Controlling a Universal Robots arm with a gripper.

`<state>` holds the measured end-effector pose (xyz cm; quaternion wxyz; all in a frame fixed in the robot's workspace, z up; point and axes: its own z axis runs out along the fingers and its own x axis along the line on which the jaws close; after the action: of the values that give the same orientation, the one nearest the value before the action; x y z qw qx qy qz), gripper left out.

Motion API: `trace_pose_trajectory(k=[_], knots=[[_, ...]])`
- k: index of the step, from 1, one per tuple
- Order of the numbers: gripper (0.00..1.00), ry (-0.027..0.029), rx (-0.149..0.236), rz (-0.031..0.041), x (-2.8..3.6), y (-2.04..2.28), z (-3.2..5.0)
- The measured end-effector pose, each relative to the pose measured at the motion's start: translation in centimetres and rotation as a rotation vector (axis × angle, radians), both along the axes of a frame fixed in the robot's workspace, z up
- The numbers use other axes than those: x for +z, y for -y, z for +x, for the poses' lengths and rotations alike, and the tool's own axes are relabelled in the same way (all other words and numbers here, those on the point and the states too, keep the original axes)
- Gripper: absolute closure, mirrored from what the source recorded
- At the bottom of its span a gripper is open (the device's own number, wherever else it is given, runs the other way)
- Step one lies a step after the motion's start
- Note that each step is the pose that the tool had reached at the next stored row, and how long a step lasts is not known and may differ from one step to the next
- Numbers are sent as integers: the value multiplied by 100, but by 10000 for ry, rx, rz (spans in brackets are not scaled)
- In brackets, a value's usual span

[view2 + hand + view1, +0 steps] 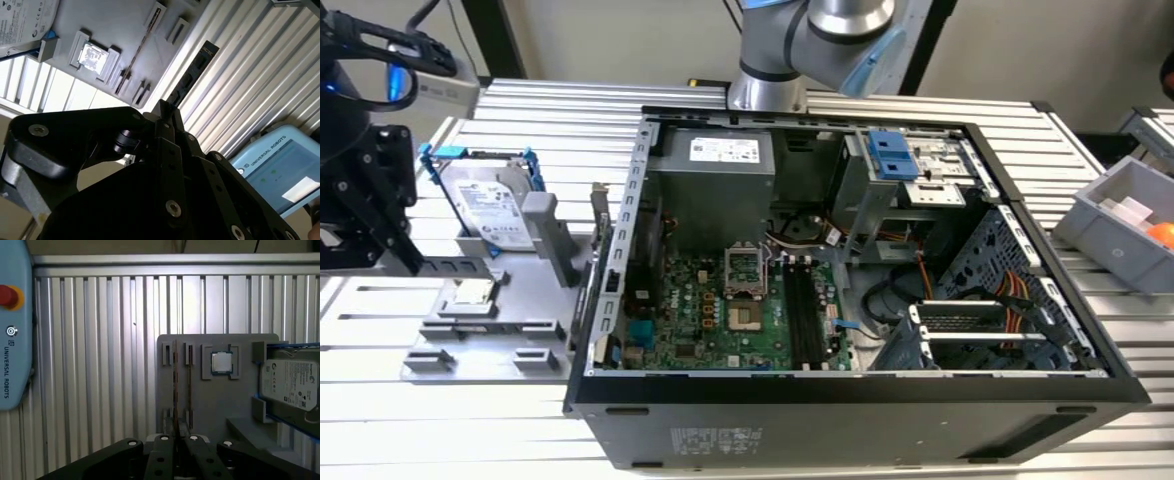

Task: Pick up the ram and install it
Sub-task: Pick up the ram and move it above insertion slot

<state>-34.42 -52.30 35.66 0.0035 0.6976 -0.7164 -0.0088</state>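
My gripper (165, 107) is shut on the ram (192, 75), a thin dark stick that pokes out past the fingertips. The stick hangs above the grey fixture plate (240, 405), clear of its slots. In the first wrist view the ram (175, 390) shows edge-on, running up from the gripper (176, 439). A second thin stick (189, 390) stands in the neighbouring slot pair on the plate (100, 20). In the exterior view the black wrist assembly (367, 200) hovers over the left end of the fixture, left of the open computer case (627, 300). The motherboard's long black memory slots (801, 310) lie inside the case.
On the fixture sit a silver hard drive in a blue bracket (494, 205) and a small square CPU (474, 292). A light-blue teach pendant (15, 340) lies on the ribbed metal table. A grey bin (1121, 220) stands at the exterior view's right.
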Motion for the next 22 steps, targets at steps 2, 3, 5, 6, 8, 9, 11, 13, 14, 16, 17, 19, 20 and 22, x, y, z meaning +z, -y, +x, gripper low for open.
trace_pose_trajectory(k=[2,3,5,6,8,9,11,13,14,16,17,19,20,22], knots=[[100,0,1,-2,17,0,0],[100,0,0,-4,27,0,0],[100,0,1,-6,49,0,0],[100,0,1,-6,58,0,0],[100,0,0,-6,76,0,0],[100,0,0,-6,85,0,0],[100,0,0,-6,102,0,0],[100,0,0,-6,117,0,0],[100,0,0,-6,124,0,0],[100,0,0,-6,135,0,0],[100,0,0,-6,141,0,0],[100,0,0,-6,155,0,0],[100,0,0,-6,161,0,0],[100,0,0,-6,171,0,0]])
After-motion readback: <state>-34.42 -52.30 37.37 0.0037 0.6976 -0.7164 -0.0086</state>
